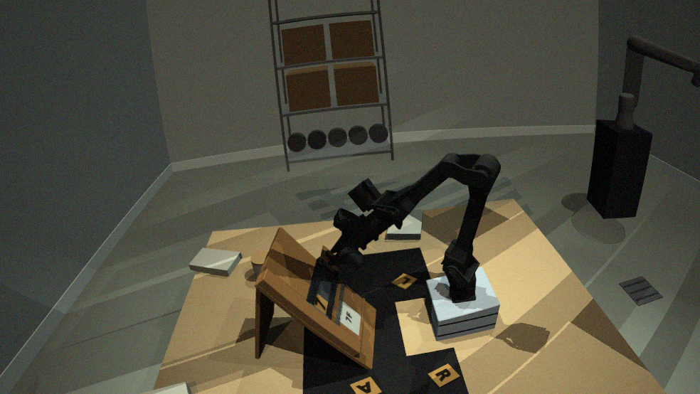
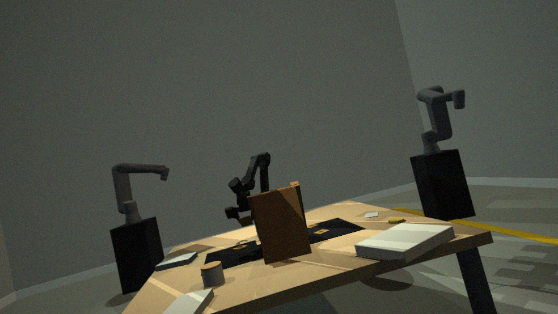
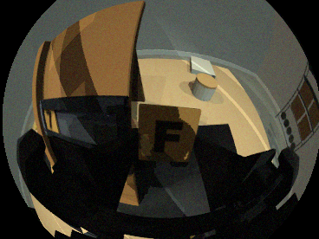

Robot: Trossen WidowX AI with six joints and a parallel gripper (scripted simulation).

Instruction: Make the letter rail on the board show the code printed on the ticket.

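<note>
My gripper [image 1: 334, 257] [image 3: 166, 137] is shut on the F tile [image 3: 184, 119] [image 2: 245, 220]; the F looks upright in the wrist view. The tile is held just outside the near end of the dark rail [image 1: 331, 274] [image 3: 93, 123], to its right in the wrist view. Whether tile and rail touch cannot be told. The 7 tile [image 1: 321, 302] [image 3: 51, 120] sits in the rail at its far end. The ticket [image 1: 349, 320] on the tilted wooden board [image 2: 279, 230] [image 3: 93, 56] reads 7F. My fingertips are partly hidden.
Loose tiles lie on the black mat [image 1: 338, 379]: one with an L-like letter [image 1: 404, 280], an R tile [image 1: 443, 375] and an A tile [image 1: 366, 385]. A round tub [image 3: 205, 87] [image 2: 212, 275] and pale slabs [image 1: 215, 260] [image 2: 404, 240] stand around the board.
</note>
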